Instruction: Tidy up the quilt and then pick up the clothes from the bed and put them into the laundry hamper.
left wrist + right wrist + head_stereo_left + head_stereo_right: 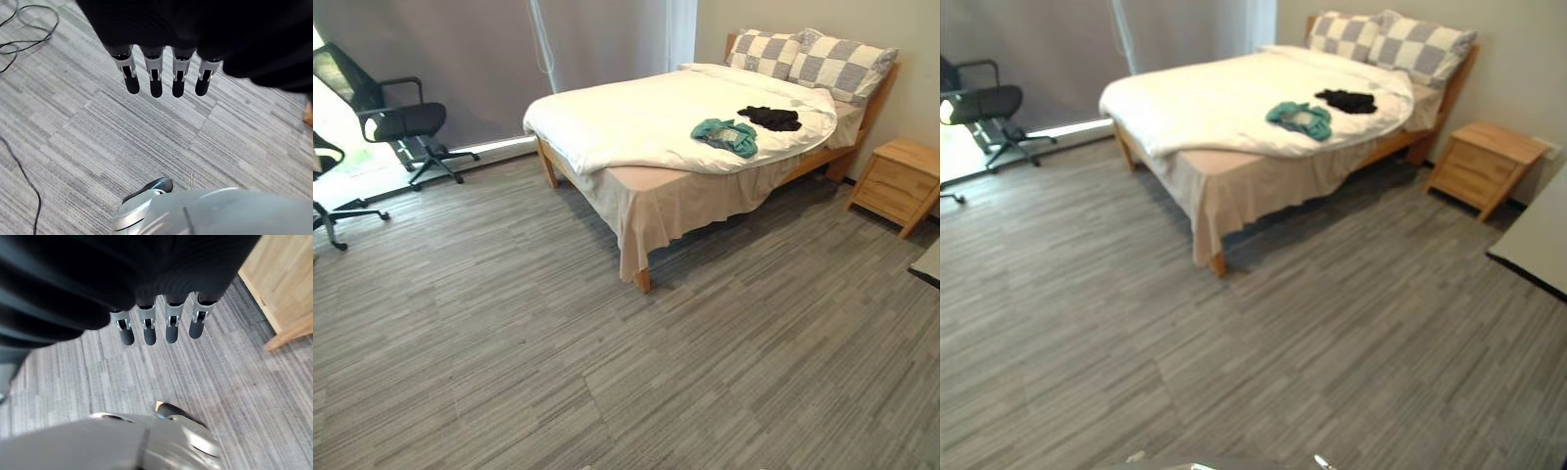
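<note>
The quilt (656, 117), white and rumpled, lies across the bed (705, 186) in the upper right of the left eye view. It is pulled askew so that a strip of the tan sheet (651, 181) shows bare at the foot end, and it hangs unevenly over the near side. On top of it, toward the right of the frame, sit the clothes: a teal garment (726, 135) in a crumpled heap and, just up and right of it, a black garment (771, 118), the two near each other but apart. Two checked pillows (813, 61) lean at the headboard in the upper right corner.

By my reading nothing of the task is done yet: the quilt is unstraightened, both garments are on the bed, and I can make out no laundry hamper here (it may stand outside these pictures). The bed is well away across the bare floor (607, 372), so an approach comes first.

The left hand (164, 78) hangs over the floor with its fingers straight and spread a little, holding and touching nothing. The right hand (156, 328) is the same, fingers straight and empty, with a pale wooden piece of furniture (283, 279) at the upper right of its wrist view.
</note>
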Available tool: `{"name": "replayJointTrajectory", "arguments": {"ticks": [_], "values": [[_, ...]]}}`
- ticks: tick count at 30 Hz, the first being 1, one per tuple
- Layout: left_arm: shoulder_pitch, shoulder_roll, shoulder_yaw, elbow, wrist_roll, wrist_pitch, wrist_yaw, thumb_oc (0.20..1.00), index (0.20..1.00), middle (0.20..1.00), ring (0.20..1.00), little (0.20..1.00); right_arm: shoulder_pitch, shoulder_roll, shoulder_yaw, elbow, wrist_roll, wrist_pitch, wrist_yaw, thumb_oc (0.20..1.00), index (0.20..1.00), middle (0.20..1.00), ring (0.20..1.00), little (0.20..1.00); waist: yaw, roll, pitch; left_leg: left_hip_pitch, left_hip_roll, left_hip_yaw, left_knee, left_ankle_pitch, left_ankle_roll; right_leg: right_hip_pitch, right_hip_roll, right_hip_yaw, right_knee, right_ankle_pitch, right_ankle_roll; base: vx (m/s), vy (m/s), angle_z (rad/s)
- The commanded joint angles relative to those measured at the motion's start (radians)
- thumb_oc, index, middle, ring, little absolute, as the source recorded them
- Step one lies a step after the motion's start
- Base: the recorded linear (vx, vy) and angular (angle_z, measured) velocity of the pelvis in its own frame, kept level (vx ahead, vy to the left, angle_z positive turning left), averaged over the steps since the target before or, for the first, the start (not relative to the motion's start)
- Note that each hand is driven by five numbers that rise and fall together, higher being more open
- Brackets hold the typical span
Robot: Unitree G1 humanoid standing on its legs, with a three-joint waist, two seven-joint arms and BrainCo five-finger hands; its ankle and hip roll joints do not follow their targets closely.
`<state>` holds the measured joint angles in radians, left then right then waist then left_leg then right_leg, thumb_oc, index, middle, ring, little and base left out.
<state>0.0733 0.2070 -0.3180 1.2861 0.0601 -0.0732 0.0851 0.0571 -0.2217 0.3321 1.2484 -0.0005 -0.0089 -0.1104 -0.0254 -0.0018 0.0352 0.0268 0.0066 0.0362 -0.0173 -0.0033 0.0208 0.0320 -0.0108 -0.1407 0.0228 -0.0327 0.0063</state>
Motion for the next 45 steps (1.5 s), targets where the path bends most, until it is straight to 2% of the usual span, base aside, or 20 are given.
{"name": "replayJointTrajectory", "arguments": {"ticks": [1, 10, 11, 12, 17, 20, 22, 25, 28, 30, 31, 32, 33, 35, 37, 39, 40, 42, 44, 45], "values": [[-0.096, 0.0, -0.006, 0.035, 0.036, -0.025, 0.018, 1.0, 1.0, 1.0, 1.0, 1.0, -0.109, 0.0, 0.014, 0.04, -0.03, -0.015, -0.017, 1.0, 1.0, 1.0, 1.0, 1.0, -0.007, -0.023, 0.1, 0.122, -0.013, 0.029, -0.07, -0.101, -0.03, 0.071, -0.069, -0.004, -0.11, -0.037, 0.112, 0.03, 0.013, -0.05], [-0.113, 0.009, -0.019, 0.038, 0.054, -0.019, 0.017, 1.0, 1.0, 1.0, 1.0, 1.0, -0.136, -0.006, 0.007, 0.046, -0.036, -0.005, -0.022, 1.0, 1.0, 1.0, 1.0, 1.0, -0.006, -0.018, 0.119, 0.089, -0.017, 0.023, -0.07, -0.097, -0.019, 0.012, -0.073, 0.005, -0.064, -0.034, 0.125, 0.01, 0.03, -0.01], [-0.125, 0.023, -0.01, 0.035, 0.042, -0.018, 0.017, 1.0, 1.0, 1.0, 1.0, 1.0, -0.147, -0.006, -0.006, 0.042, -0.027, -0.005, -0.02, 1.0, 1.0, 1.0, 1.0, 1.0, -0.002, -0.018, 0.139, 0.072, -0.016, 0.026, -0.064, -0.098, -0.004, -0.062, -0.069, 0.007, 0.067, -0.056, 0.134, -0.04, 0.148, -0.07], [-0.13, 0.028, 0.007, 0.032, 0.019, -0.016, 0.023, 1.0, 1.0, 1.0, 1.0, 1.0, -0.155, -0.012, -0.039, 0.035, -0.004, -0.007, -0.029, 1.0, 1.0, 1.0, 1.0, 1.0, -0.007, -0.003, 0.165, 0.078, -0.009, 0.034, -0.057, -0.112, 0.013, -0.154, -0.084, -0.017, 0.27, -0.055, 0.18, -0.04, 0.129, -0.16], [-0.137, 0.032, 0.018, 0.027, 0.006, -0.015, 0.037, 1.0, 1.0, 1.0, 1.0, 1.0, -0.144, -0.011, -0.119, 0.016, 0.086, -0.019, -0.058, 1.0, 1.0, 1.0, 1.0, 1.0, -0.028, 0.015, 0.211, 0.155, -0.002, 0.043, -0.059, -0.157, 0.023, -0.288, -0.161, -0.1, 0.506, 0.019, 0.211, 0.16, 0.058, -0.26], [-0.134, 0.036, 0.013, 0.031, 0.018, -0.016, 0.036, 1.0, 1.0, 1.0, 1.0, 1.0, -0.13, -0.01, -0.122, 0.016, 0.093, -0.019, -0.059, 1.0, 1.0, 1.0, 1.0, 1.0, -0.046, 0.009, 0.211, 0.198, -0.004, 0.048, -0.066, -0.186, 0.009, -0.284, -0.181, -0.163, 0.365, 0.006, 0.188, 0.36, -0.122, 0.01], [-0.137, 0.039, 0.01, 0.045, 0.05, -0.024, 0.031, 1.0, 1.0, 1.0, 1.0, 1.0, -0.116, -0.011, -0.125, 0.018, 0.094, -0.015, -0.057, 1.0, 1.0, 1.0, 1.0, 1.0, -0.079, -0.002, 0.197, 0.257, 0.003, 0.055, -0.07, -0.236, -0.039, -0.28, -0.166, -0.195, -0.018, 0.069, 0.18, 0.62, -0.263, 0.1], [-0.138, 0.038, 0.009, 0.049, 0.062, -0.027, 0.03, 1.0, 1.0, 1.0, 1.0, 1.0, -0.108, -0.012, -0.123, 0.021, 0.088, -0.015, -0.055, 1.0, 1.0, 1.0, 1.0, 1.0, -0.085, 0.007, 0.191, 0.277, 0.013, 0.056, -0.07, -0.256, -0.047, -0.283, -0.161, -0.195, -0.061, 0.085, 0.185, 0.41, -0.14, 0.04], [-0.134, 0.027, 0.001, 0.066, 0.078, -0.024, 0.032, 1.0, 1.0, 1.0, 1.0, 1.0, -0.082, -0.024, -0.121, 0.05, 0.077, -0.011, -0.04, 1.0, 1.0, 1.0, 1.0, 1.0, -0.107, 0.028, 0.162, 0.31, 0.031, 0.043, 0.004, -0.3, -0.055, -0.258, -0.135, -0.187, -0.051, 0.086, 0.149, 0.55, -0.17, 0.08], [-0.136, 0.016, 0.003, 0.049, 0.051, -0.026, 0.036, 1.0, 1.0, 1.0, 1.0, 1.0, -0.083, -0.047, -0.106, 0.085, 0.031, -0.002, -0.045, 1.0, 1.0, 1.0, 1.0, 1.0, -0.102, 0.055, 0.157, 0.203, 0.055, 0.033, 0.299, -0.094, -0.127, -0.162, -0.072, -0.193, -0.086, 0.067, 0.095, 0.48, -0.236, 0.02], [-0.136, 0.016, 0.003, 0.049, 0.051, -0.026, 0.036, 1.0, 1.0, 1.0, 1.0, 1.0, -0.083, -0.046, -0.106, 0.085, 0.031, -0.002, -0.045, 1.0, 1.0, 1.0, 1.0, 1.0, -0.105, 0.052, 0.154, 0.198, 0.052, 0.03, 0.3, -0.091, -0.127, -0.165, -0.077, -0.195, -0.086, 0.069, 0.096, 0.43, -0.286, 0.06], [-0.147, 0.025, -0.011, 0.011, 0.051, -0.031, 0.038, 1.0, 1.0, 1.0, 1.0, 1.0, -0.098, -0.06, -0.087, 0.077, 0.002, 0.0, -0.051, 1.0, 1.0, 1.0, 1.0, 1.0, -0.074, 0.031, 0.176, 0.066, 0.048, 0.002, 0.568, 0.039, -0.157, -0.095, -0.065, -0.197, -0.109, 0.049, 0.061, 0.39, -0.251, -0.16], [-0.157, 0.031, -0.017, -0.002, 0.05, -0.031, 0.045, 1.0, 1.0, 1.0, 1.0, 1.0, -0.114, -0.068, -0.081, 0.071, -0.004, -0.001, -0.055, 1.0, 1.0, 1.0, 1.0, 1.0, -0.062, 0.011, 0.187, 0.019, 0.047, 0.019, 0.669, 0.038, -0.153, -0.069, -0.071, -0.19, -0.11, 0.036, 0.048, 0.56, -0.312, -0.46], [-0.177, 0.035, -0.026, -0.03, 0.036, -0.039, 0.062, 1.0, 1.0, 1.0, 1.0, 1.0, -0.158, -0.077, -0.046, 0.06, -0.031, 0.004, -0.063, 1.0, 1.0, 1.0, 1.0, 1.0, -0.019, -0.023, 0.21, -0.104, 0.017, 0.054, 0.739, -0.046, -0.123, -0.03, -0.083, -0.156, -0.11, 0.006, 0.046, 0.49, -0.109, -0.86], [-0.183, 0.028, -0.027, -0.042, 0.022, -0.046, 0.072, 1.0, 1.0, 1.0, 1.0, 1.0, -0.184, -0.083, -0.011, 0.052, -0.056, 0.003, -0.068, 1.0, 1.0, 1.0, 1.0, 1.0, 0.02, -0.027, 0.215, -0.189, -0.006, 0.074, 0.663, -0.093, -0.107, 0.001, -0.087, -0.125, -0.11, -0.024, 0.063, 0.4, 0.033, -0.9], [-0.178, 0.018, -0.024, -0.048, 0.008, -0.052, 0.079, 1.0, 1.0, 1.0, 1.0, 1.0, -0.205, -0.091, 0.005, 0.044, -0.061, -0.005, -0.075, 1.0, 1.0, 1.0, 1.0, 1.0, 0.052, -0.019, 0.205, -0.193, -0.022, 0.08, 0.41, -0.11, -0.081, 0.03, -0.084, -0.101, -0.11, -0.054, 0.084, 0.39, 0.108, -0.47], [-0.175, 0.015, -0.022, -0.045, 0.007, -0.051, 0.076, 1.0, 1.0, 1.0, 1.0, 1.0, -0.217, -0.093, 0.009, 0.037, -0.062, -0.008, -0.079, 1.0, 1.0, 1.0, 1.0, 1.0, 0.062, -0.006, 0.196, -0.193, -0.006, 0.09, 0.248, -0.067, -0.08, 0.063, -0.066, -0.099, -0.11, -0.08, 0.091, 0.33, 0.084, -0.43], [-0.171, 0.018, -0.019, -0.038, 0.013, -0.047, 0.075, 1.0, 1.0, 1.0, 1.0, 1.0, -0.221, -0.094, 0.009, 0.023, -0.063, -0.013, -0.083, 1.0, 1.0, 1.0, 1.0, 1.0, 0.068, 0.0, 0.188, -0.205, 0.017, 0.137, 0.135, -0.001, -0.082, 0.102, -0.046, -0.108, -0.11, -0.11, 0.087, 0.38, 0.059, -0.11], [-0.163, 0.027, -0.013, -0.024, 0.024, -0.038, 0.068, 1.0, 1.0, 1.0, 1.0, 1.0, -0.224, -0.078, 0.025, 0.018, -0.083, -0.015, -0.084, 1.0, 1.0, 1.0, 1.0, 1.0, 0.086, -0.018, 0.182, -0.183, 0.023, 0.195, 0.099, 0.011, -0.062, 0.156, -0.018, -0.118, -0.11, -0.127, 0.072, 0.49, 0.027, -0.08], [-0.154, 0.037, -0.008, -0.015, 0.029, -0.032, 0.069, 1.0, 1.0, 1.0, 1.0, 1.0, -0.221, -0.066, 0.036, 0.016, -0.099, -0.018, -0.08, 1.0, 1.0, 1.0, 1.0, 1.0, 0.1, -0.034, 0.169, -0.162, 0.001, 0.17, 0.081, 0.01, -0.042, 0.155, -0.017, -0.116, -0.044, -0.128, 0.074, 0.62, 0.143, 0.2]]}}
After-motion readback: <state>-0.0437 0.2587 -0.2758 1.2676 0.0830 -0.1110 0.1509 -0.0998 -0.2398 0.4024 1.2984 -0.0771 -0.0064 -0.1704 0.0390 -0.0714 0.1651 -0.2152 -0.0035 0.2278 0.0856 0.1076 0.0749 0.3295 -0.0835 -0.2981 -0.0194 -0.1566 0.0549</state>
